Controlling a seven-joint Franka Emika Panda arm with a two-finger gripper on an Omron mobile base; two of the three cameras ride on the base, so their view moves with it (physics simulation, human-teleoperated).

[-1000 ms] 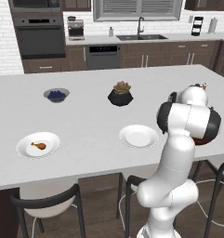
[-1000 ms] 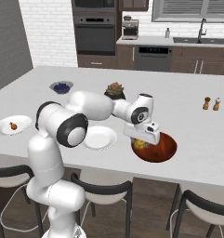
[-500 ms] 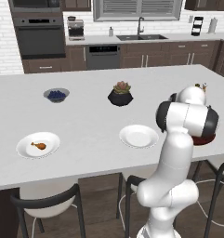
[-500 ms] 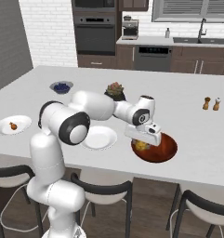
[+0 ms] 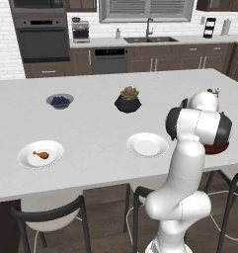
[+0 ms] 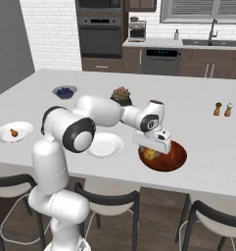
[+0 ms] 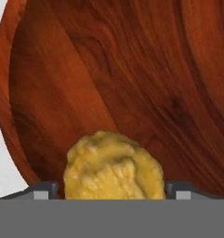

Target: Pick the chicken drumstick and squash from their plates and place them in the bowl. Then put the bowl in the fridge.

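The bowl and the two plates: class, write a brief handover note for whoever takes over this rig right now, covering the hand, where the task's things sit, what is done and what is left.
Hand: low over the bowl, the squash between its fingers; whether they grip it or have let go, I cannot tell.
Squash: inside the bowl, near its left side in the right base view.
Chicken drumstick: on the far-left plate.
Nearer plate: holds nothing.
Done: squash brought to the bowl.
Left: confirm release, fetch the drumstick into the bowl, then carry the bowl to the fridge.
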